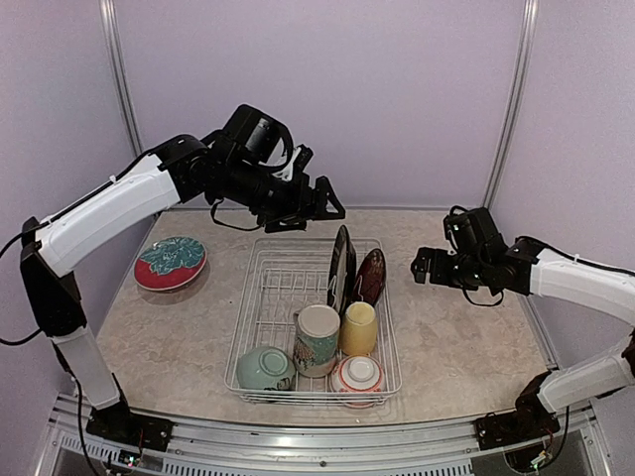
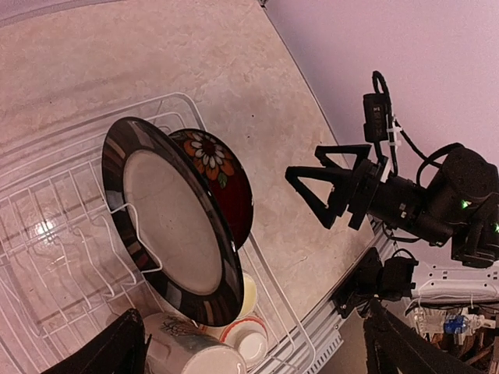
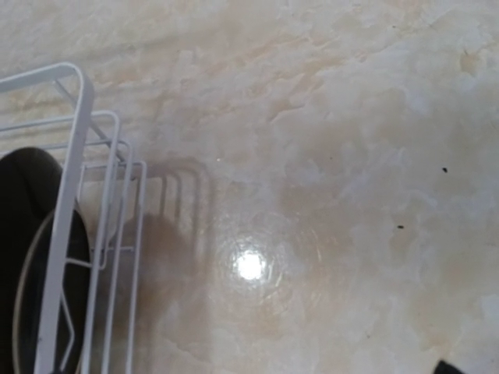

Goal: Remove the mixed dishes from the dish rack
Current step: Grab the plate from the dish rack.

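Left claw (image 1: 319,205) wide, empty, above the dish rack (image 1: 266,290); right claw (image 1: 422,266) wide too.
Lifting the dark-rimmed plate (image 2: 171,222) could topple the red floral plate (image 2: 224,183) just to its right.

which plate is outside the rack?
The pink-and-teal plate, lying flat on the table left of the dish rack. The dark-rimmed plate and red floral plate stand on edge in the rack's slots.
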